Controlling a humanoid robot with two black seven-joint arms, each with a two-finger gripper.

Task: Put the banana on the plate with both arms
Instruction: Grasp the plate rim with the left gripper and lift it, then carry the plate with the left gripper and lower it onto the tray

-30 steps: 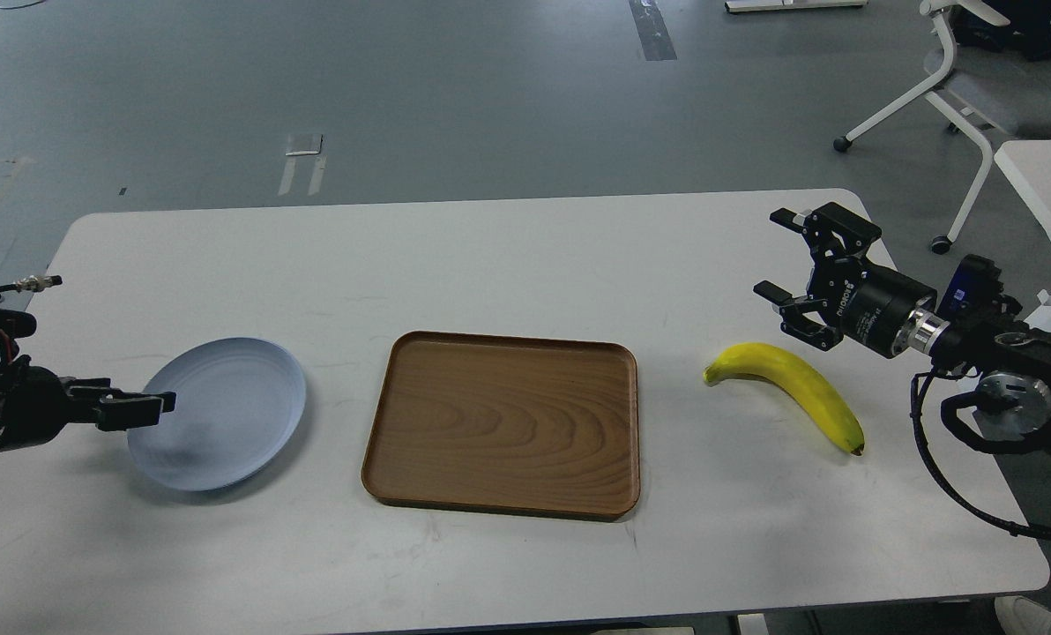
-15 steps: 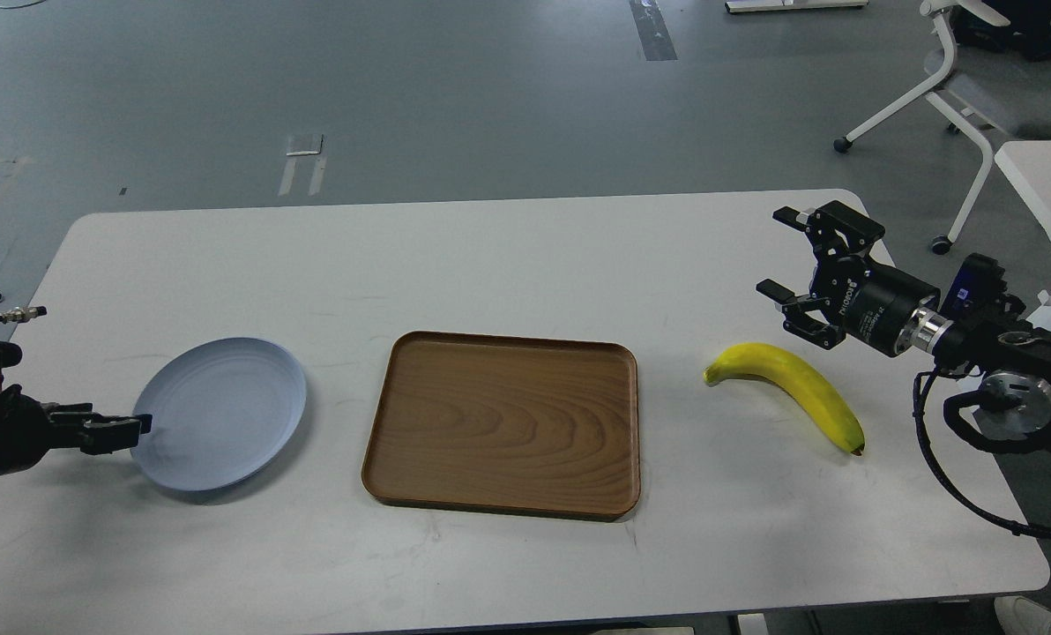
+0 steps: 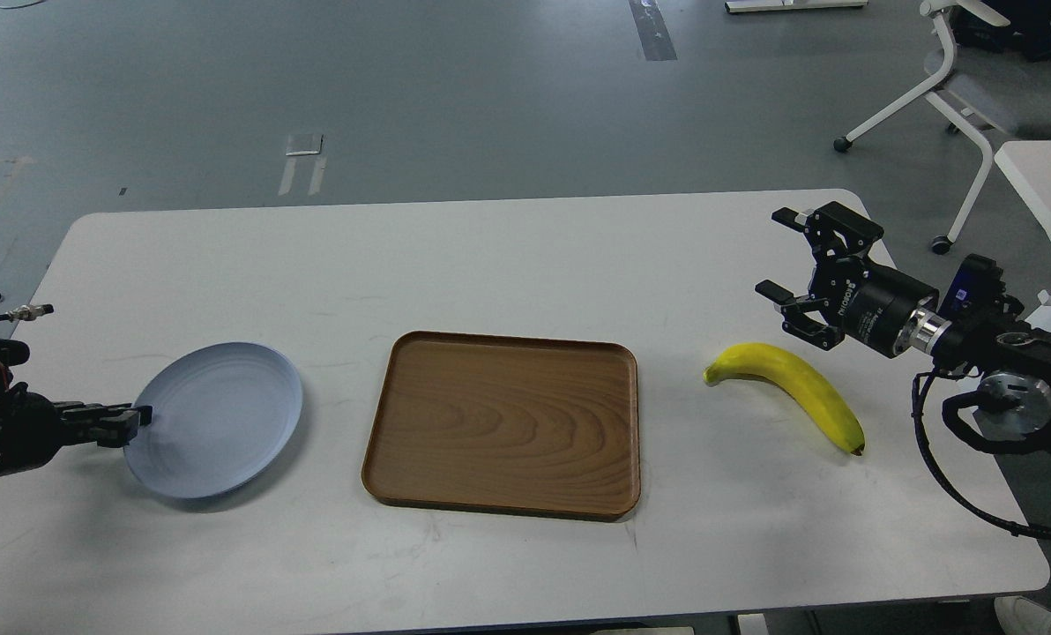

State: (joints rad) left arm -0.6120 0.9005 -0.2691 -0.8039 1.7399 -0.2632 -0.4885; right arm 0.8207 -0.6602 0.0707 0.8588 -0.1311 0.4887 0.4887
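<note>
The pale blue-grey plate (image 3: 226,414) lies on the left of the white table (image 3: 525,256). My left gripper (image 3: 136,414) is at the plate's left rim, its fingers close together on the rim. The plate's near edge casts a shadow, as if slightly raised. The yellow banana (image 3: 794,384) lies on the table at the right, stem end pointing left. My right gripper (image 3: 771,256) is open and empty, a little above and behind the banana's stem end, not touching it.
A brown wooden tray (image 3: 503,423) sits in the middle of the table between plate and banana. A white office chair (image 3: 975,79) and another white table's corner (image 3: 1050,185) stand on the floor at the far right.
My left gripper drew back from over the plate to its left rim, and the plate then shifted slightly left. The right gripper barely moved; the banana stayed put.
</note>
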